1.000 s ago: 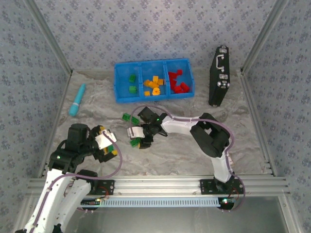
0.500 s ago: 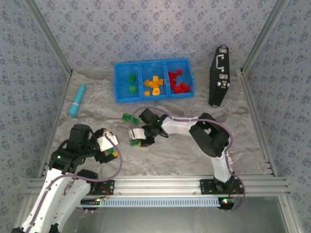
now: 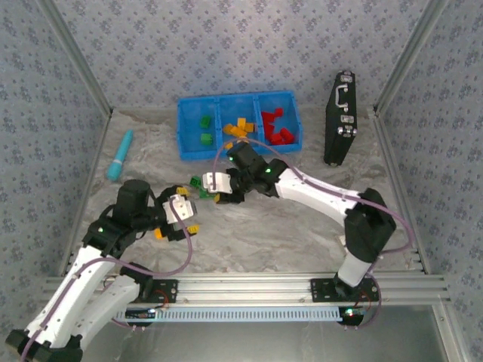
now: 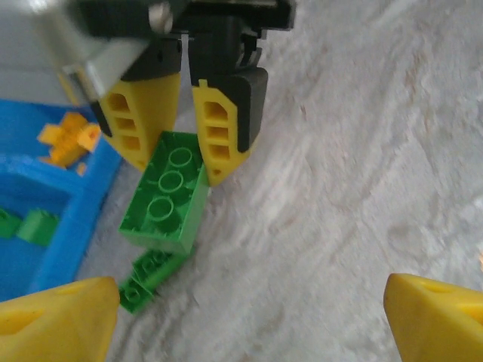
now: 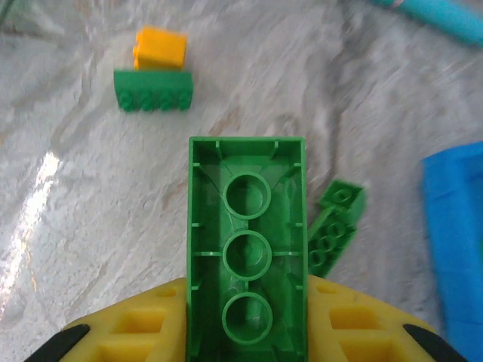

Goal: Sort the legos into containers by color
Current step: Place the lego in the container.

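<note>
While right jaws clamp one green brick [image 5: 247, 256], left jaws apart, two green bricks [image 3: 204, 121] in tray [image 3: 182, 130].

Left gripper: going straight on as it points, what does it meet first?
Probably the green brick in the right gripper, slightly left of its line; depth unclear, so it might reach the table first.

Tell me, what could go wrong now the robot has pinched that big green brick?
The right end effector grips the green brick by one end, most of it sticking out, so it might tilt or slip on the way to the blue tray. The open left end effector sits close by, so the two could bump. A small green brick lies right beside the held one and might get knocked.
</note>
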`<state>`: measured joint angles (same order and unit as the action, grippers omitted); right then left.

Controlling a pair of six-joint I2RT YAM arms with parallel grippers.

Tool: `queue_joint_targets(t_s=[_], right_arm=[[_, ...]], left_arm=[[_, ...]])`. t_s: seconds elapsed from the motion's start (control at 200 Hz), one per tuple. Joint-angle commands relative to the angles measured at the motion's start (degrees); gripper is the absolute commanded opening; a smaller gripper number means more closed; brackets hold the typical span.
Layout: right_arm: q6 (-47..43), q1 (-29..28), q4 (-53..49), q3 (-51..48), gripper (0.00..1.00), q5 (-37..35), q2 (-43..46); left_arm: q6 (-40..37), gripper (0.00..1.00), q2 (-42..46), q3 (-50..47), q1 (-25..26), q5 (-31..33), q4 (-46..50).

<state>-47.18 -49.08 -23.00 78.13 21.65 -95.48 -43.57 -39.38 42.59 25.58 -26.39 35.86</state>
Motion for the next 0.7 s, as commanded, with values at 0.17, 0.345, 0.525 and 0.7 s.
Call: queue_joint_targets(t_s=[0.17,0.345,0.525,0.7], right_arm=[[-0.3,-1.2,-3.0,-1.5,0.23,-1.9,5.8],[-0.5,-1.7,-1.1,-3.8,0.22,-2.5,8.3],[0.0,-1.9,-0.5,-4.6,0.22,-1.4,10.0],[0.8,-2.1,0.1,-4.8,0.22,0.1,11.2]], left_arm=[[4.9,0.88,-2.6,2.9,0.6,-1.0,-10.6],[7.2,0.84,-3.5,3.8,0.6,-2.2,-11.7],[7.0,0.79,-4.9,3.8,0.6,-4.6,-10.9],[6.8,0.79,-6.3,4.5,0.7,-6.9,-10.5]])
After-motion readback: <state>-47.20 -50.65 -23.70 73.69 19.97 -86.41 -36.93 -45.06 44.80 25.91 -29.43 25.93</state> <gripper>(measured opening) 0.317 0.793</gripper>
